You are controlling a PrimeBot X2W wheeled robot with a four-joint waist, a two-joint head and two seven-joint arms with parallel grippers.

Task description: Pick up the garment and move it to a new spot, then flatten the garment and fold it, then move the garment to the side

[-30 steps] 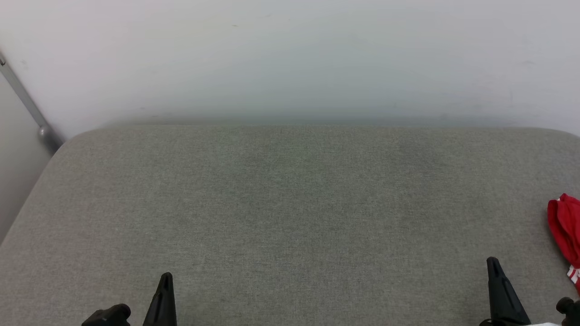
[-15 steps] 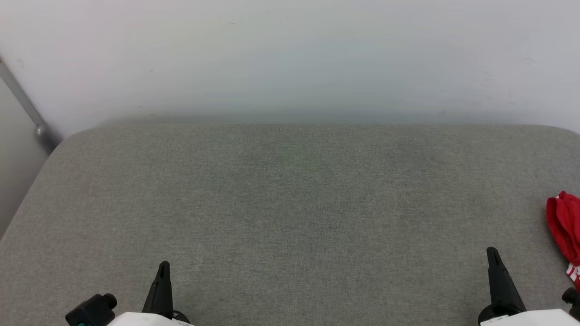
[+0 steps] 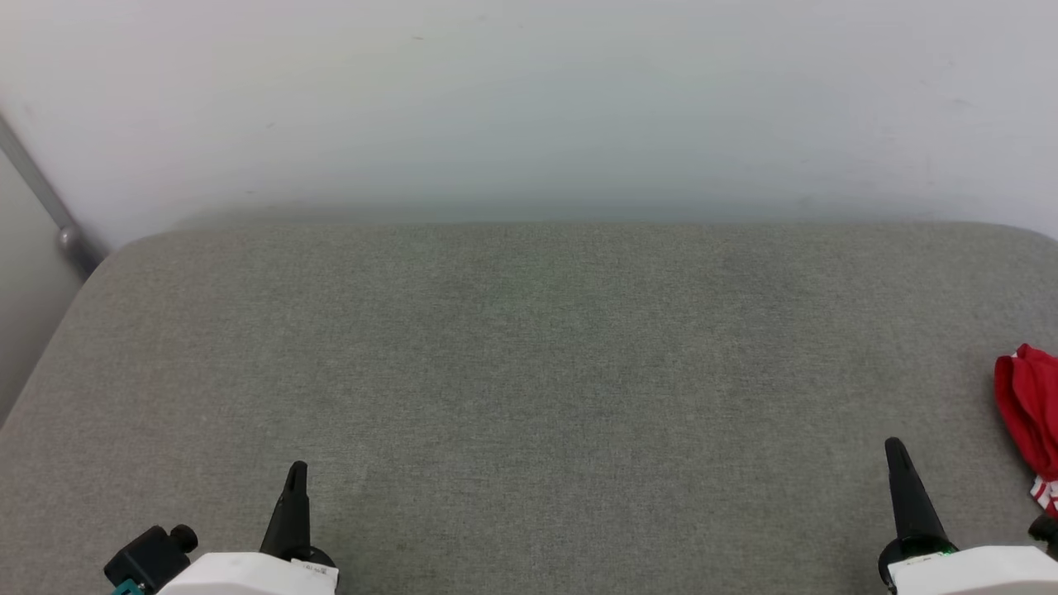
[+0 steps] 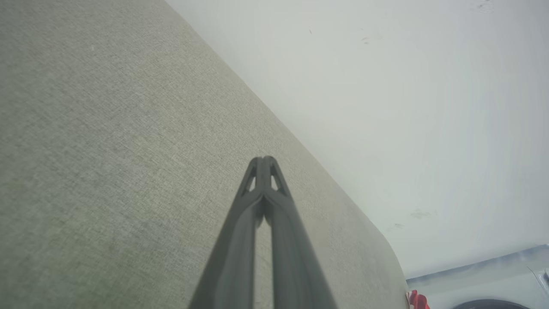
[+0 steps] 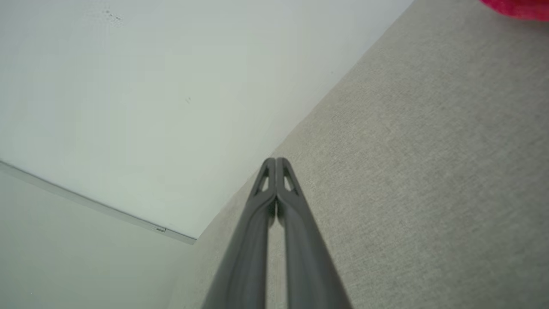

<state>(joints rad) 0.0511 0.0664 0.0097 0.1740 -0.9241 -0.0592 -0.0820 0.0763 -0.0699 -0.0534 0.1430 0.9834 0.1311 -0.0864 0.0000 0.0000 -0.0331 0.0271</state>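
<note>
The left claw (image 3: 297,473) and the right claw (image 3: 896,453), each clenched tight on nothing, point toward twelve o'clock from seven and five o'clock of my head view. They hang above a grey fabric-covered tabletop (image 3: 529,355) that backs onto a white wall (image 3: 529,99). Both wrist views bear this out: on each arm the two dark fingers meet at their tips, with no cloth between them.

The red shirt (image 3: 1029,409) lies in a heap at three o'clock, at the very edge of the head view. It is near the right claw and well apart from the left. A scrap of red-and-white striped trim shows at its near end. The frame cuts off most of the shirt, so I cannot tell whether it is crumpled or folded.

From my seat, this scene fits two stages of the job. The shirt may be waiting at the side to be picked up and carried to a new spot. Or it may be folded and already set aside, with both arms parked. These pictures do not settle which.

My judgement is that the next move calls first for a fuller look toward three o'clock. The right claw is the nearer of the two, and it would have to open before it could take any cloth.
</note>
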